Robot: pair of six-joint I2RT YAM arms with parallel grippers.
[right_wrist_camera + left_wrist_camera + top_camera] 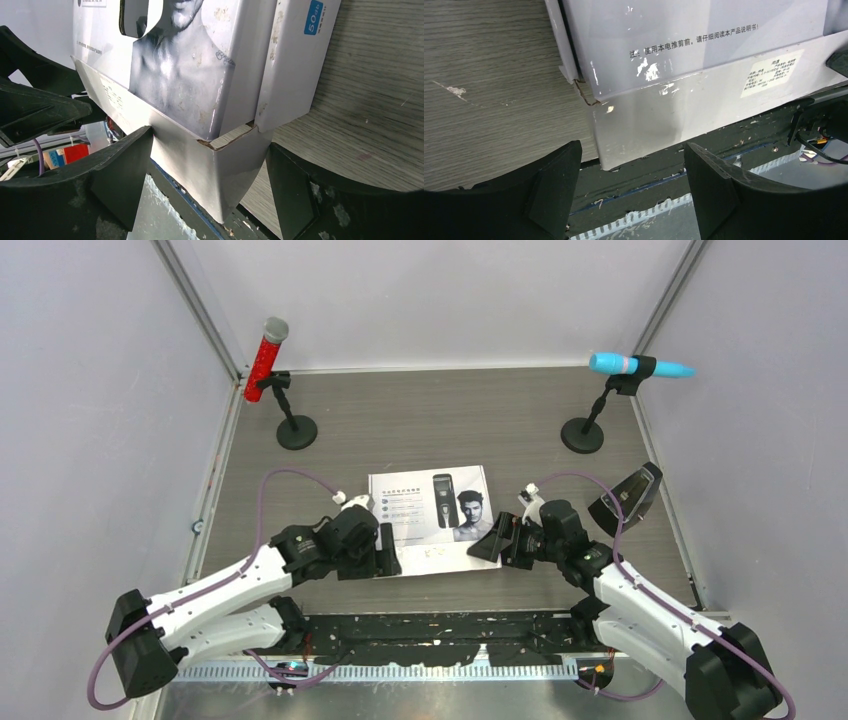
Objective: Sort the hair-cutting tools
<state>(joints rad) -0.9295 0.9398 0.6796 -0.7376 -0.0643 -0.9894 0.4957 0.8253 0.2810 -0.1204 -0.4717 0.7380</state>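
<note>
The hair-cutting tools cannot be seen: only a printed clipper shows on the lid of the closed white box (pixel 400 530), which lies flat on the wood-grain table (pixel 450 420), and the tools are presumably inside it. The box's near edge runs left to right between the two arms, so neither is clearly nearer. The left gripper (pixel 631 175) straddles the torn near-left corner and the right gripper (pixel 209 150) the torn near-right corner. Both have their jaws wide apart and neither is clamped on anything. Whether any finger touches the cardboard is hard to tell. Right of the box, past the right arm, lies a dark wedge-shaped object (pixel 625 498) too indistinct to name. Beyond the box stand a red microphone (pixel 266 358) on the left and a blue microphone (pixel 640 365) on the right.
</note>
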